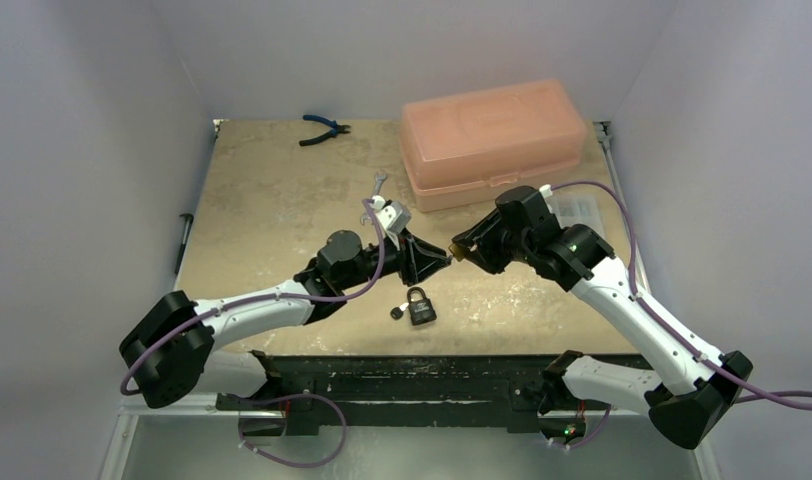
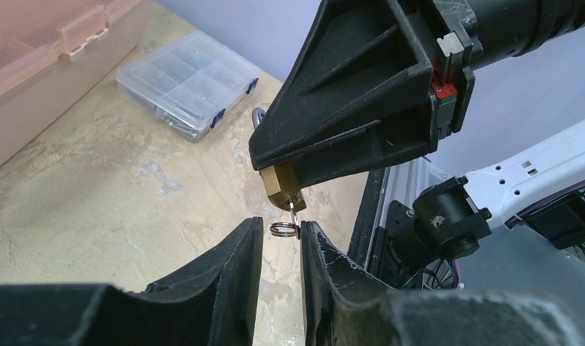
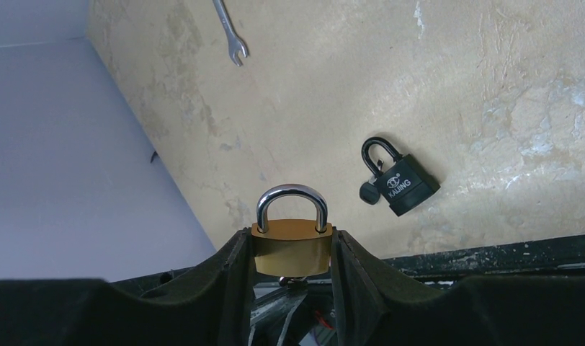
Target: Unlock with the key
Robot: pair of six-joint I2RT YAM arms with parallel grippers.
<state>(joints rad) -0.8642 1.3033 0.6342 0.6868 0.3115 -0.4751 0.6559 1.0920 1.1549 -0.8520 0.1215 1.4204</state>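
Observation:
My right gripper [image 3: 289,241] is shut on a brass padlock [image 3: 289,249] with a steel shackle and holds it above the table. In the left wrist view the padlock [image 2: 282,189] sticks out under the right gripper's fingers [image 2: 347,108], keyhole down. A small key [image 2: 294,214] sits in the keyhole, and its wire ring [image 2: 282,230] hangs between my left gripper's [image 2: 282,231] fingertips. The left jaws stand a little apart, and the key touches the right-hand finger. In the top view the two grippers meet tip to tip [image 1: 452,255].
A black padlock [image 1: 419,305] with a black-headed key [image 1: 396,312] lies on the table below the grippers. A pink plastic box [image 1: 492,140], a clear parts organizer [image 2: 189,94], blue pliers [image 1: 324,128] and a wrench [image 1: 378,185] lie farther back.

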